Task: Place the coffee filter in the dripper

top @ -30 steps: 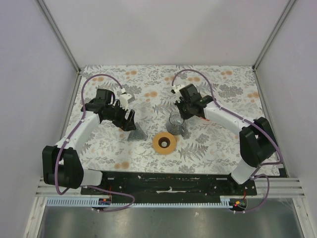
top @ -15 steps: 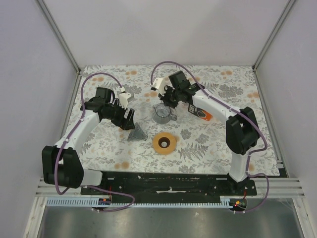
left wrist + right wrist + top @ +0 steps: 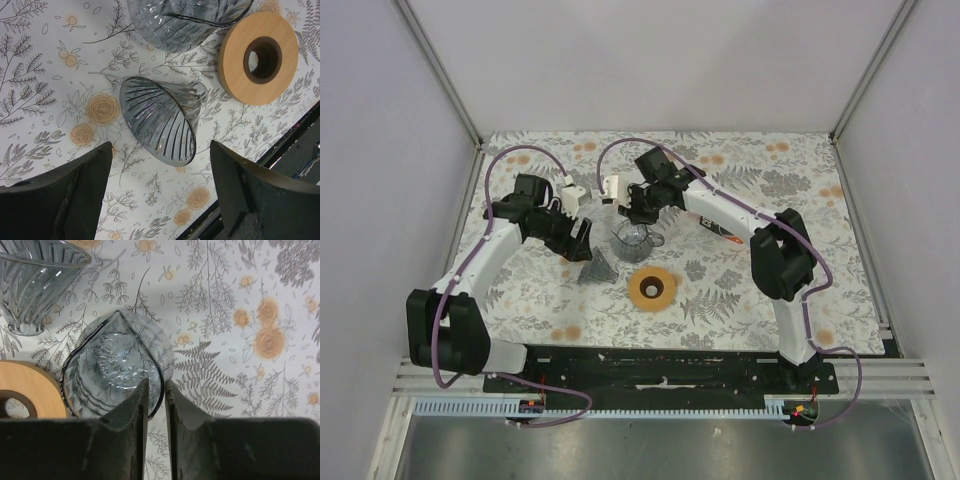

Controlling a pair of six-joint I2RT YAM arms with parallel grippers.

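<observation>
Plainly, the dripper (image 3: 652, 289) lies flat on the desk (image 3: 770, 300), around the middle and toward the near edge, with its wide tan rim and dark centre hole facing up.

Just far of it and slightly to the left is the glass cup (image 3: 634, 238), close beside the dripper. The right arm reaches across from the right, and the right jaws are opening to let go of the cup's rim. In the right wrist view the two fingers (image 3: 125, 440) stand almost together with the thin rim between them, one finger inside the cup and one outside. The cup's pouring lip points away from them. Whether the cup rests on the desk or hangs just above it, I cannot tell.

Left of the dripper, near it but apart, a grey ribbed cone (image 3: 160, 120) lies on its side with its narrow end toward the dripper. The left jaws hang above this cone and are spread wide, gripping nothing. In the left wrist view one dark finger shows at each side and the cone lies between them.
</observation>
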